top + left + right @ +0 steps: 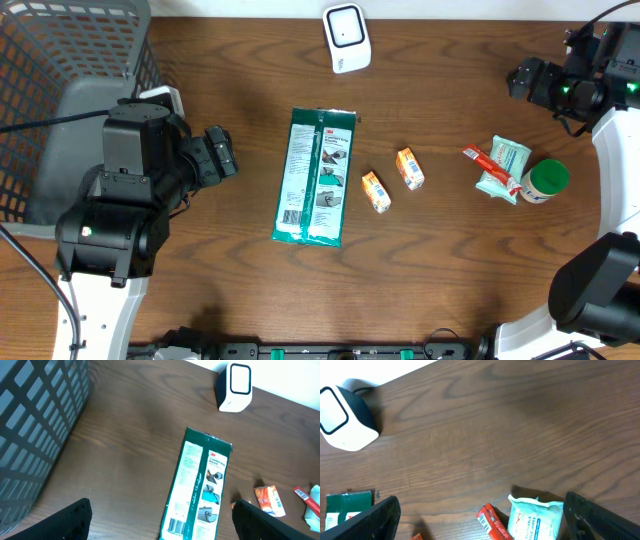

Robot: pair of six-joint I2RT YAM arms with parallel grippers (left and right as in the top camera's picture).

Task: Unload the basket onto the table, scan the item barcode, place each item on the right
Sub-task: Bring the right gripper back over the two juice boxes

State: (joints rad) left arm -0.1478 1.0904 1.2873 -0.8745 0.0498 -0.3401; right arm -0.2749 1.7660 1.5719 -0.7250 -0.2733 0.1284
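Wood-grain table bears a flat green packet and rounded white scanner.

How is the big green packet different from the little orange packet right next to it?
The green packet is far longer and wider than the orange packet. The green packet is dark green with a white panel; the orange packet is orange and white. The green packet's barcode shows at one end; I cannot make one out on the orange packet. Both lie flat on the wooden table, nothing holding them.
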